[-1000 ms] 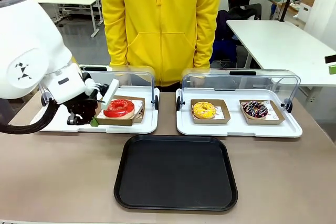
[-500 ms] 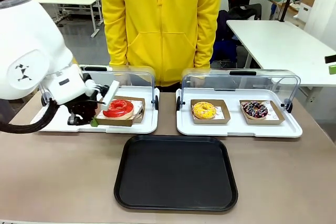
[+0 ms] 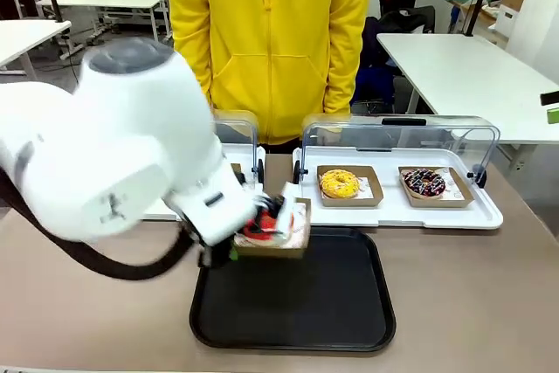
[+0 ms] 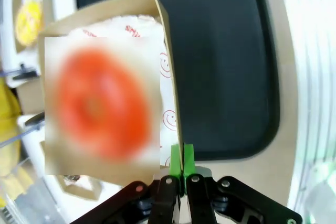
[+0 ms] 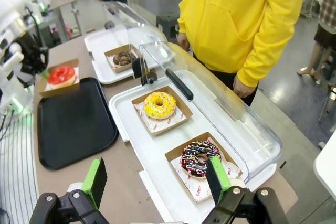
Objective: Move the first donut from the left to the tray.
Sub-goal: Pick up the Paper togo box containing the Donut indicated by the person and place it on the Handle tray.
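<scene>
The glossy red glazed ring donut point(image 3: 259, 226) in its brown cardboard holder is pinched at the edge by the left gripper point(image 4: 181, 157), held over the flat black plastic tray's point(image 3: 349, 321) upper-left corner. In the right wrist view, the right gripper point(image 5: 157, 181) is seen spread wide.

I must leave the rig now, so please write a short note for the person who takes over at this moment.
Left gripper: shut on the cardboard holder's wall, carrying the red donut above the black tray's far-left corner.
Right gripper: open, holding nothing, off to the right of the white display tray with the yellow donut and the sprinkled chocolate donut.
Done: the red donut is out of its display tray.
Left: lower it onto the black tray and release.
</scene>
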Robot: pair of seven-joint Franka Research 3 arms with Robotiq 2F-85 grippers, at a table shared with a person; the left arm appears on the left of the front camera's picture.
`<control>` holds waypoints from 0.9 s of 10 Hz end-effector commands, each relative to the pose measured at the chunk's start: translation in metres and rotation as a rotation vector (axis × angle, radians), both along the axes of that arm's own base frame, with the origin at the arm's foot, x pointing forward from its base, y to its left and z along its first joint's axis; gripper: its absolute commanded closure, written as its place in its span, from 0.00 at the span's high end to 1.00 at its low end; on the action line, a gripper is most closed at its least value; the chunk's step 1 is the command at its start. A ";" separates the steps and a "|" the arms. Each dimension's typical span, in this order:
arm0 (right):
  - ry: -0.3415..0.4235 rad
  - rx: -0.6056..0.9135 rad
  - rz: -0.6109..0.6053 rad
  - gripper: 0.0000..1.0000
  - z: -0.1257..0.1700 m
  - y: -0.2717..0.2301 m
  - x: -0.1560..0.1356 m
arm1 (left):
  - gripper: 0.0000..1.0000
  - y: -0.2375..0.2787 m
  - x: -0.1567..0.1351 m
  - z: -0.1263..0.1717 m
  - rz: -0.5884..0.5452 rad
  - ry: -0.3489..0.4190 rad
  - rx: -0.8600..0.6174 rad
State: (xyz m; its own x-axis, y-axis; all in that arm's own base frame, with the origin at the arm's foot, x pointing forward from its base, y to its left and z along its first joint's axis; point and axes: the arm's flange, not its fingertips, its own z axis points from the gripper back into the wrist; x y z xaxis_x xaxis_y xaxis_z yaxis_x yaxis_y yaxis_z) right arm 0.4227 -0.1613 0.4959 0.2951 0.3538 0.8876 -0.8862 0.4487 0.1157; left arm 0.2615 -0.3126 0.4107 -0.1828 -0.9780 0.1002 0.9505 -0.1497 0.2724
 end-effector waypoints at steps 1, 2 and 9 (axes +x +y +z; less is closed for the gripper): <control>-0.014 0.010 0.004 1.00 0.002 0.001 0.001 | 0.02 -0.004 -0.037 -0.031 0.033 -0.043 0.006; -0.014 0.010 0.004 1.00 0.002 0.001 0.001 | 0.02 -0.015 -0.048 -0.037 0.043 -0.046 0.006; -0.014 0.010 0.004 1.00 0.002 0.001 0.001 | 0.02 -0.026 -0.050 -0.095 0.077 -0.053 0.054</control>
State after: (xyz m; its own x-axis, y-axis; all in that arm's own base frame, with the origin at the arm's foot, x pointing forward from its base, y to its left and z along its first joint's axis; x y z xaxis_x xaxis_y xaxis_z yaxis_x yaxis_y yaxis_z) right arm 0.4227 -0.1613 0.4959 0.2951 0.3538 0.8876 -0.8862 0.4486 0.1158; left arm 0.2250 -0.3635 0.3356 -0.1385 -0.9898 0.0326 0.9507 -0.1237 0.2843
